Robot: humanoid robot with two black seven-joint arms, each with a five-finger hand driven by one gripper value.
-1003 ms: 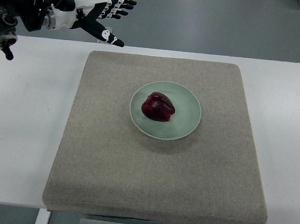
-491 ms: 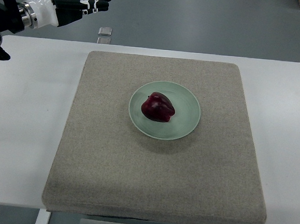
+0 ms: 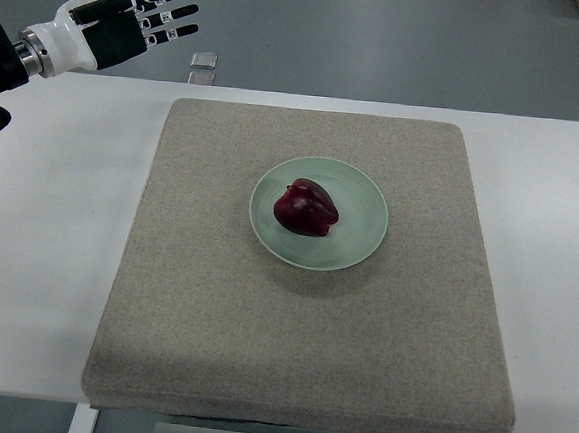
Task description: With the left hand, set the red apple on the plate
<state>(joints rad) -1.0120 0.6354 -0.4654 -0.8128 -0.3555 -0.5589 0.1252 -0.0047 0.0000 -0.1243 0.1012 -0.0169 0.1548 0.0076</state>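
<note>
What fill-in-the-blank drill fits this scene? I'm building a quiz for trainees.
1. The red apple lies on the green ____.
2. The plate sits on a grey ____.
3. The left hand, at the top left corner, holds ____.
4. The mat lies on a ____ table.

Missing words: plate; mat; nothing; white

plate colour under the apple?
Pale green plate, plain with no pattern, holding the dark red apple. Top view shows it.
</note>
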